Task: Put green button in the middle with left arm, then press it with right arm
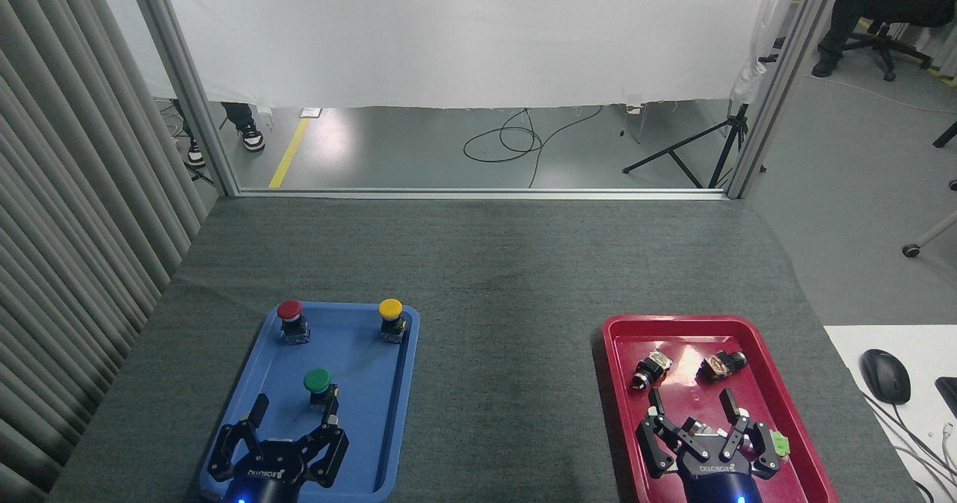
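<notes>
Standing in the blue tray (359, 451) at the lower left of the frame, the green button (318, 383) has not been moved yet, so by my reckoning both steps are still ahead: carrying it out to the middle (508, 353), the bare grey worktop between the two trays, and then pressing it. The left pincer (293, 409) sits just below the button with its fingers spread wide, one fingertip close beside the button's base, and it has hold of nothing. The right pincer (697, 402) hovers over the red tray (617, 383) at the lower right, likewise open and empty. The blue tray also carries a red-capped button (291, 316) and a yellow-capped button (391, 315) along its far end, well apart from each other. The red tray holds, among other things, two small dark parts (649, 371) lying side by side, too small to identify.
</notes>
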